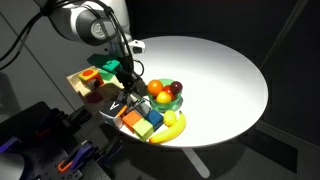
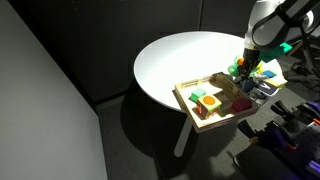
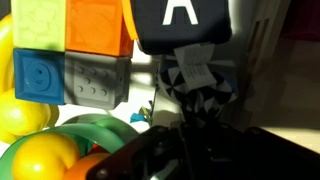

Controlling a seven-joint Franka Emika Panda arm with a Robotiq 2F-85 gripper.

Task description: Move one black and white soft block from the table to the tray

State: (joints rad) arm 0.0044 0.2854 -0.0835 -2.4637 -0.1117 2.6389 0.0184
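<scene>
The black and white soft block [image 3: 196, 82] shows in the wrist view right at my gripper [image 3: 190, 125], whose dark fingers close over its lower part. It sits low over the white table [image 1: 220, 70] beside a cluster of coloured blocks [image 1: 140, 120]. In both exterior views my gripper [image 1: 124, 92] [image 2: 248, 68] hangs between the wooden tray [image 1: 78, 82] [image 2: 181, 97] and the fruit bowl. The tray holds green, orange and dark red blocks.
A black block with a white letter [image 3: 180, 20], orange [image 3: 95, 25], green [image 3: 35, 25], blue [image 3: 40, 75] and grey [image 3: 95, 82] blocks crowd the gripper. The fruit bowl [image 1: 165, 95] and a banana [image 1: 172, 127] lie close by. The table edge is near.
</scene>
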